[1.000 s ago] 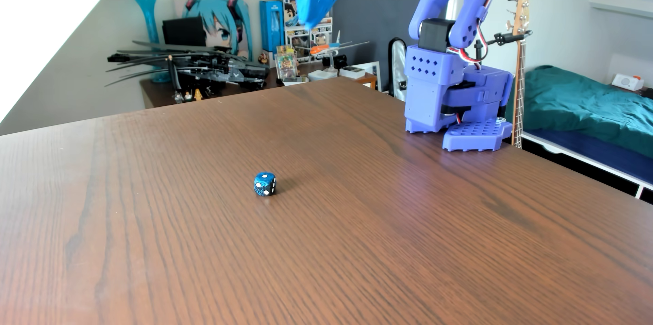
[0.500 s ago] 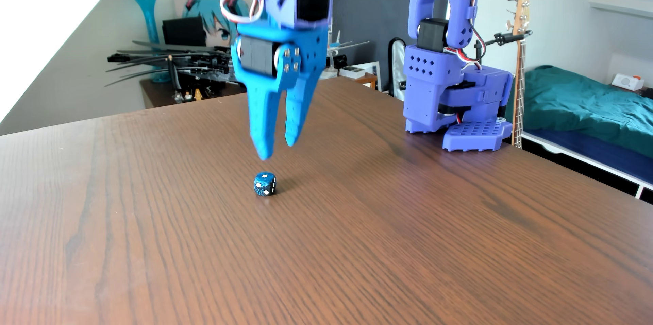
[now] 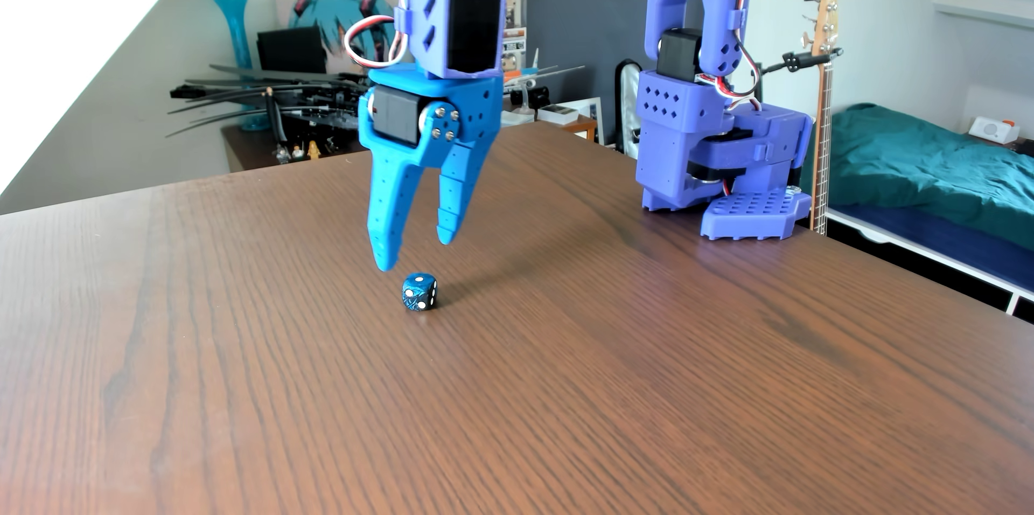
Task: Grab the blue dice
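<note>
The blue dice is a small glossy cube with white pips, resting on the brown wooden table near its middle. My gripper has bright blue jaws and points straight down just above the dice, slightly behind it. It stands open with nothing between the jaws. The longer left fingertip hangs close to the dice's upper left; the shorter right fingertip is higher and to the right. Neither touches the dice.
The arm's purple base is clamped at the table's far right edge. Behind the table are a cluttered desk with models and boxes, a bass guitar and a bed. Bare wood surrounds the dice.
The gripper came down from the top of the view to just above the dice, shifted a little left, and its jaws spread wider. The dice has not moved.
</note>
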